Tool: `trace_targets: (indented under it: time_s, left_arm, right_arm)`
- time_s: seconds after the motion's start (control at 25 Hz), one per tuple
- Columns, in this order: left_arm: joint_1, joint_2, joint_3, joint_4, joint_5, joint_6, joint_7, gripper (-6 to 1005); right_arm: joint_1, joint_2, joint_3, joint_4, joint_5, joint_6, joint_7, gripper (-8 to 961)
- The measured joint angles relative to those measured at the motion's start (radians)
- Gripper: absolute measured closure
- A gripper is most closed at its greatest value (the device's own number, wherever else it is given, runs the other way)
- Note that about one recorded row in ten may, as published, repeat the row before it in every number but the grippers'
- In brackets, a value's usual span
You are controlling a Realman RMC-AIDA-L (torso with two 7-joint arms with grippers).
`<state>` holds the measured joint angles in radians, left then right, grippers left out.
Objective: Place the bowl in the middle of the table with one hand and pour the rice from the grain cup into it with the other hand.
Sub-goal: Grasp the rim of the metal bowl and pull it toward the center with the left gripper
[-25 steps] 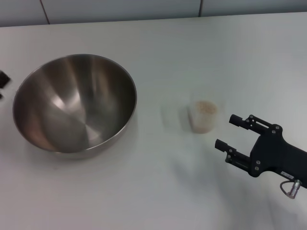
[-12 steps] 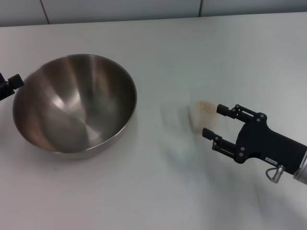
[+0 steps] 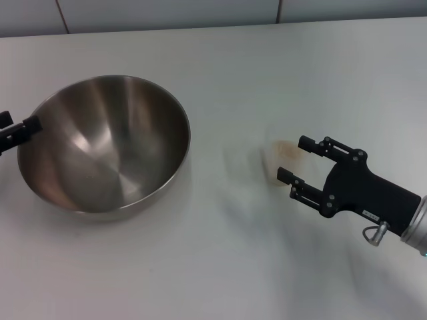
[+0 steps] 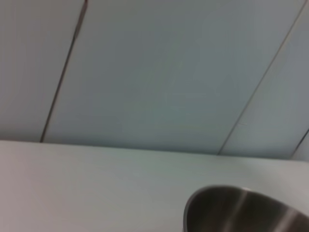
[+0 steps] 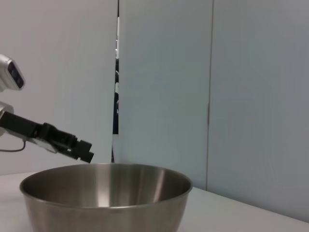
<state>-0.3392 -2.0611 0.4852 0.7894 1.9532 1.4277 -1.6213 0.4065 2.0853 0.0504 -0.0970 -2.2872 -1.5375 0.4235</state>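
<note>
The large steel bowl (image 3: 103, 143) stands empty on the left part of the white table (image 3: 220, 267). It also shows in the left wrist view (image 4: 241, 210) and the right wrist view (image 5: 106, 198). The small clear grain cup (image 3: 277, 160) stands upright to the bowl's right, with rice (image 3: 287, 148) showing at its top. My right gripper (image 3: 295, 160) is open, one finger on each side of the cup. My left gripper (image 3: 17, 127) is open at the bowl's left rim; it also shows in the right wrist view (image 5: 79, 150) just above the rim.
The table's back edge meets pale wall panels (image 3: 167, 13). Bare tabletop lies between bowl and cup and along the front.
My right gripper has moved left until its open fingers straddle the cup. My left gripper has come in from the left edge to the bowl's rim. Bowl and cup have not moved.
</note>
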Motion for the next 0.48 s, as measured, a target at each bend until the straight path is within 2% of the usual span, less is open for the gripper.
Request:
trace_targets:
  time_s: [0.48]
  left_arm:
    - [-0.023,-0.001,0.010,-0.003,0.097,-0.016,-0.010,185]
  right_arm:
    - [0.010,0.001,0.005,0.033,0.000,0.019,-0.001,268]
